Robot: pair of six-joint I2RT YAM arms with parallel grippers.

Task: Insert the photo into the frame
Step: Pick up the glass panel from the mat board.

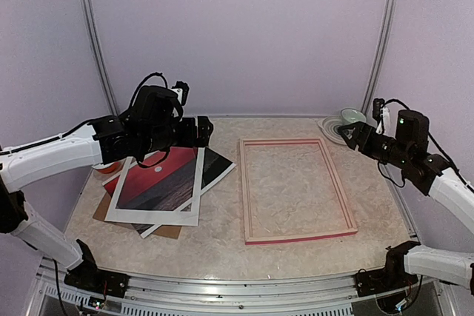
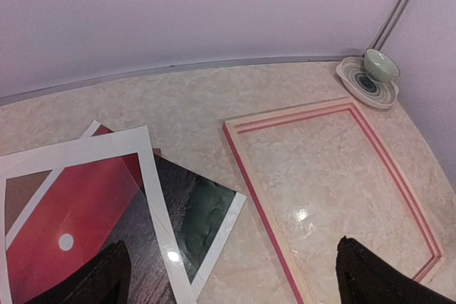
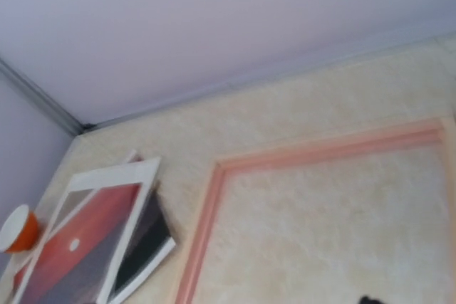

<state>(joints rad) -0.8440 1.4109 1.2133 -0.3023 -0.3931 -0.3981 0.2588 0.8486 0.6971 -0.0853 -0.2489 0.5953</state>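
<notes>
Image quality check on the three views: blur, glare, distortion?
Right wrist: soft throughout, rails of the frame smeared. Left wrist: sharp; small glare spots at the right edge of the white mat and on the table inside the frame; the wall base bows, so lens distortion. Top external: even light, faint shadows, nothing blown out.

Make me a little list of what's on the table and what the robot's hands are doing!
photo: on the left, partly under the white mat, not in the frame yet
frame: lying flat in the middle, only bare table showing inside it
left gripper: open, above the pile's far edge, holding nothing
right gripper: back right, near the bowl on its plate; open or shut unclear
</notes>
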